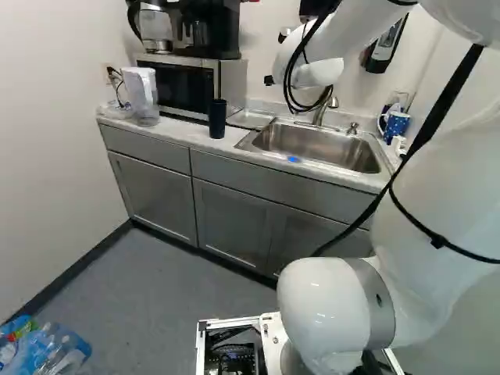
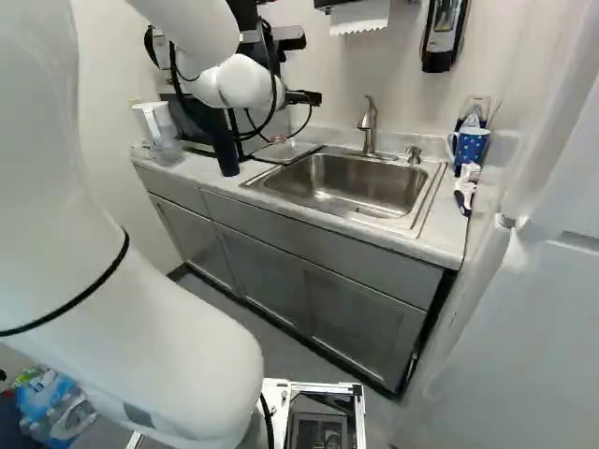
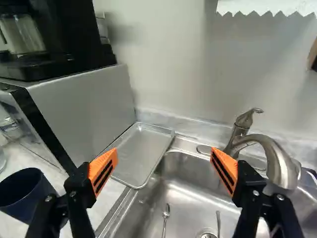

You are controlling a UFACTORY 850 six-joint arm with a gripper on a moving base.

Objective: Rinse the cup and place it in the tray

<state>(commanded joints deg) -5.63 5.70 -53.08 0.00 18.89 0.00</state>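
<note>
My hand (image 2: 303, 97) is open, the tray (image 3: 141, 151) ahead between my fingers, the cup (image 3: 25, 193) beside my left finger.

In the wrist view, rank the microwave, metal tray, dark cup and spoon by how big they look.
1. Microwave
2. Metal tray and dark cup: too alike to rank
3. Spoon

dk cup (image 3: 22, 196) x1 | tray (image 3: 141, 151) x1 | sink (image 2: 360, 182) x1 | faucet (image 3: 280, 161) x1 | utensils (image 3: 166, 213) x2 | microwv (image 3: 86, 106) x1 | dotted mug (image 2: 473, 145) x1 | pitcher (image 1: 142, 94) x1
</note>
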